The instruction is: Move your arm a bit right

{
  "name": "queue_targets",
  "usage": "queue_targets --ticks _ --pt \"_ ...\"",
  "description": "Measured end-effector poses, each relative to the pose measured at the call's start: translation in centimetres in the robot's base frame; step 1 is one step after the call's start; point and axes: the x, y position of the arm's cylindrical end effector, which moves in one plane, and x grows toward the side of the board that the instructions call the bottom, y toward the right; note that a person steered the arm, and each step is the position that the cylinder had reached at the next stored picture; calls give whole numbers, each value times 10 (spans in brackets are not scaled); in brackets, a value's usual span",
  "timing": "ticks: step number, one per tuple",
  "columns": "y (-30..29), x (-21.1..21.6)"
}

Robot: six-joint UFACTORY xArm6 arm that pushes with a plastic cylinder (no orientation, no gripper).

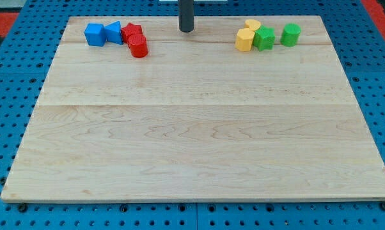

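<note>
My tip (187, 30) touches the wooden board (199, 140) near its top edge, about midway across. To its left lies a cluster: a blue cube (94, 34), a blue wedge-like block (114, 32), a red star-like block (132, 32) and a red cylinder (139, 46). The red blocks are the nearest, a short gap from the tip. To its right lies another cluster: a yellow block (252, 25) at the back, a yellow hexagonal block (244, 40), a green star-like block (264, 38) and a green cylinder (290, 34).
The board rests on a blue perforated table (7, 96). A red strip (381, 16) shows at the view's top right corner.
</note>
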Motion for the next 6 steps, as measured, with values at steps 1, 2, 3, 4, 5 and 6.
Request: queue_targets --ticks 1,2,3,4,5,6 --pt "0 0" --pt "1 0" --pt "1 0" --pt "1 0" --pt "1 -3" --pt "1 -3"
